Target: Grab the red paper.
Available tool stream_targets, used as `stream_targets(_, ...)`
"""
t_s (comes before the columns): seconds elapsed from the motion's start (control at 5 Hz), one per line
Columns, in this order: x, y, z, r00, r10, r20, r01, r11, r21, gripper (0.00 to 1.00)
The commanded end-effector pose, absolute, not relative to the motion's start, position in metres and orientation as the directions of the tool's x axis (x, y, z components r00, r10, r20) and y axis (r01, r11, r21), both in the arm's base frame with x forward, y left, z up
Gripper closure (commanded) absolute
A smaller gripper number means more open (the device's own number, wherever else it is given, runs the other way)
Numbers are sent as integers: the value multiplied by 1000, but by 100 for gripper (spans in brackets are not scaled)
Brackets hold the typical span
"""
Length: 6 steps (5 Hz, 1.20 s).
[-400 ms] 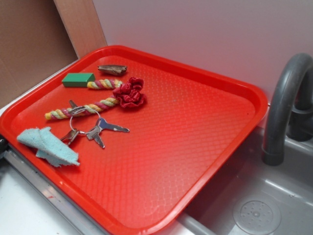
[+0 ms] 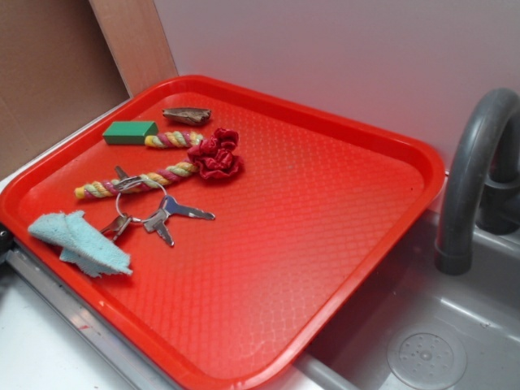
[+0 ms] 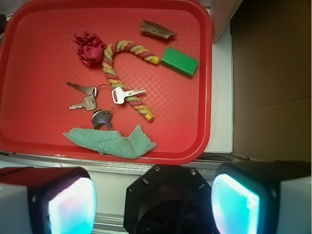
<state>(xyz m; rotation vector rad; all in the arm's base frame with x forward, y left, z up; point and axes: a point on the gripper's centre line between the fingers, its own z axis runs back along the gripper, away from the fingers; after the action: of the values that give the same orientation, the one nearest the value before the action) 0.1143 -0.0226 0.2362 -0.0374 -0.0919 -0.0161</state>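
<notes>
Red paper far ahead on tray, a bit left of pincer. Pincer wide apart, holding nothing, hanging past tray's near edge.

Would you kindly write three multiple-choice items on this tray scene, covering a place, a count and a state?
1. The small dark-red ruffled paper wad lies:
A. against the braided multicolour rope
B. on the pale-blue fuzzy cloth scrap
C. in the sink

2. Metal keys on the ring:
A. one
B. four
C. nine

3. The pincer is:
A. shut on the paper wad
B. open, holding nothing
C. shut on the keys

Answers: 1 A, the wad touches the rope's bend; 2 B, the wrist view shows four keys; 3 B, both pads stand wide apart, short of the bright-red plastic tray.
</notes>
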Motion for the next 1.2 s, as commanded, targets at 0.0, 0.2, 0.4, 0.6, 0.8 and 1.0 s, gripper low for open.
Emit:
stream_targets(0.0,154,-26,230,966,-163,200,174,984,-41,0)
stream_targets(0.2,188,-32,221,906,-334,260,346,938,0,0)
stream_targets(0.4,207,-61,214,774,-539,332,563,826,28,0)
stream_targets(0.6,211,-84,208,598,-719,353,746,661,83,0)
stream_targets(0.8,219,-101,188,445,-827,345,858,503,100,0)
stream_targets(1.0,235,-116,159,394,-867,305,900,431,66,0)
